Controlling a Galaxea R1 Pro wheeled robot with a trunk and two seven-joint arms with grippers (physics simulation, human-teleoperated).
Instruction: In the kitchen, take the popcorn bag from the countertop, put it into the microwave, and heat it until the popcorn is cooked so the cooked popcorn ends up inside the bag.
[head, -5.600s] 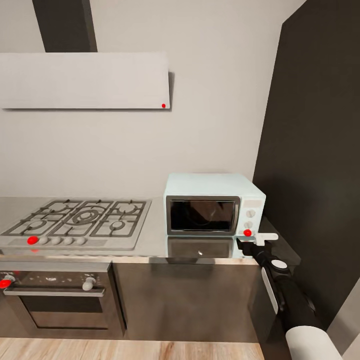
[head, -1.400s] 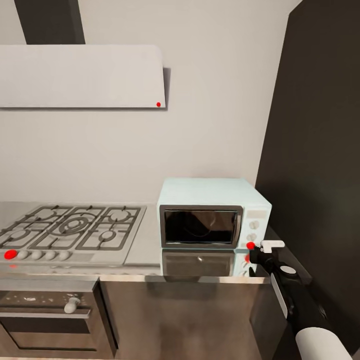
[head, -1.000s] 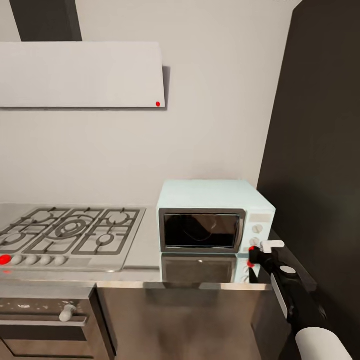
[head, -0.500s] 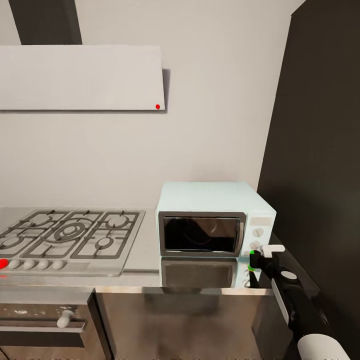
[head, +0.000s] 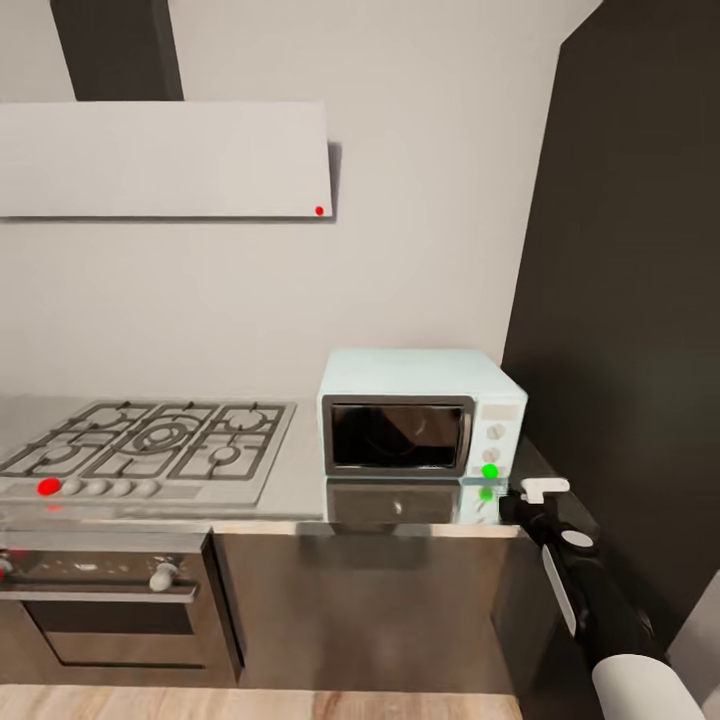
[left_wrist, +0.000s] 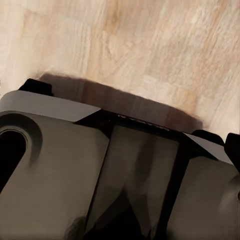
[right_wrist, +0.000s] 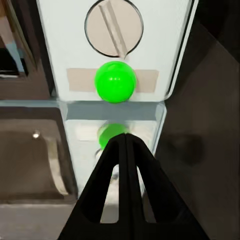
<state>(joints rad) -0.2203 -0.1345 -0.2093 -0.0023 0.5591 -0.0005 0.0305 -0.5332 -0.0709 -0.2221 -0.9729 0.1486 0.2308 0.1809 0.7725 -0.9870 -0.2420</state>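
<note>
Head view: microwave (head: 420, 412) on grey countertop (head: 300, 480) beside hob (head: 150, 450); right jaws closed, left unclear.

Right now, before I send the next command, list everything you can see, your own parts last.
microwave: one, pale blue, on the countertop, door shut
button: one, green, microwave panel
knobs: two, whitish, beside the button
gas hob: one, grey, left of the microwave
oven: one, dark, under the hob
hood: one, white, on the wall
floor: light wood
right gripper: black, fingers together, aimed at the button
</note>
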